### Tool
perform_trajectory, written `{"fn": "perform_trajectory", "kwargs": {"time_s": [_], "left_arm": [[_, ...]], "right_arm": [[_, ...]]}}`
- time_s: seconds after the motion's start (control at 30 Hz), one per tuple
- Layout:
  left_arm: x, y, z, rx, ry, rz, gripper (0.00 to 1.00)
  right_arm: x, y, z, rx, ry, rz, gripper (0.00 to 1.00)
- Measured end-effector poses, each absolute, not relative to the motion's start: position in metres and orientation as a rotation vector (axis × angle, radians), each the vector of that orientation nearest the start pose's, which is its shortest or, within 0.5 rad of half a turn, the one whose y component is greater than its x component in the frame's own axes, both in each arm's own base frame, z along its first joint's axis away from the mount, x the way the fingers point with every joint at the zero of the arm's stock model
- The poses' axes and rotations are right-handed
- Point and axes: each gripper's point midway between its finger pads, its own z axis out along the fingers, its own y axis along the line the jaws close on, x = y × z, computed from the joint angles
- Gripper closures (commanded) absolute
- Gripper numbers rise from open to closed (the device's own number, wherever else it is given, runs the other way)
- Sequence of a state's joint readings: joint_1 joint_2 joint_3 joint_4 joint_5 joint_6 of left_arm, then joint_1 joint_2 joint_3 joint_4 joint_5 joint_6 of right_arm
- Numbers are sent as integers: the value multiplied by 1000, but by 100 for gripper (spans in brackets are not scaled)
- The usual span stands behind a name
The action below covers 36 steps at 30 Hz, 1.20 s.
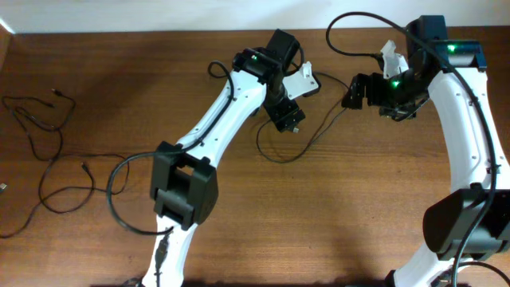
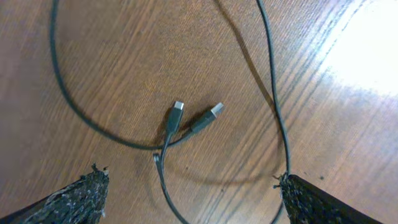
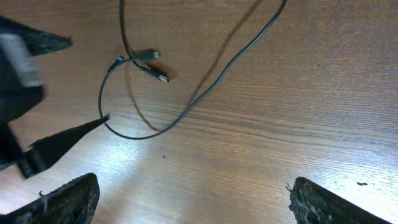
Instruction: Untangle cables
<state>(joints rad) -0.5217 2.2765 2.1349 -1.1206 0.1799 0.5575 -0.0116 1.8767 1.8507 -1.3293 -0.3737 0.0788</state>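
- Toward the table's (image 1: 358,199) far edge, mid-width, left gripper (image 2: 193,180) and right gripper (image 3: 193,186) both hang spread, empty.
- One loop of the cables (image 2: 275,93) lies under the left gripper, the nearer; others sprawl by the left edge.
- Its plug ends (image 2: 177,115) lie side by side just ahead of that claw.

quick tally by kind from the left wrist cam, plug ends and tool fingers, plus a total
plug ends: 2
tool fingers: 2
total: 4
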Motion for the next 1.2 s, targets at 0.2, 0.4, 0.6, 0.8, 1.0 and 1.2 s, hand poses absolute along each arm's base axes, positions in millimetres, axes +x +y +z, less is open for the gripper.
{"fn": "perform_trajectory", "kwargs": {"time_s": [0.2, 0.4, 0.6, 0.8, 1.0, 1.2], "left_arm": [[438, -285, 42, 1523, 2480, -240, 11], [444, -289, 34, 1516, 2466, -238, 13], [442, -284, 11, 1534, 2512, -216, 16], [438, -278, 7, 1559, 2533, -196, 30], [424, -269, 6, 1596, 2591, -195, 58], [414, -265, 5, 1617, 2630, -200, 70]], "right_arm": [[396, 58, 190, 73, 2891, 557, 1], [396, 58, 190, 72, 2891, 556, 1], [396, 56, 189, 74, 2894, 541, 1], [396, 54, 189, 78, 2900, 523, 1], [395, 52, 188, 80, 2903, 503, 1], [395, 52, 187, 81, 2908, 498, 1]]}}
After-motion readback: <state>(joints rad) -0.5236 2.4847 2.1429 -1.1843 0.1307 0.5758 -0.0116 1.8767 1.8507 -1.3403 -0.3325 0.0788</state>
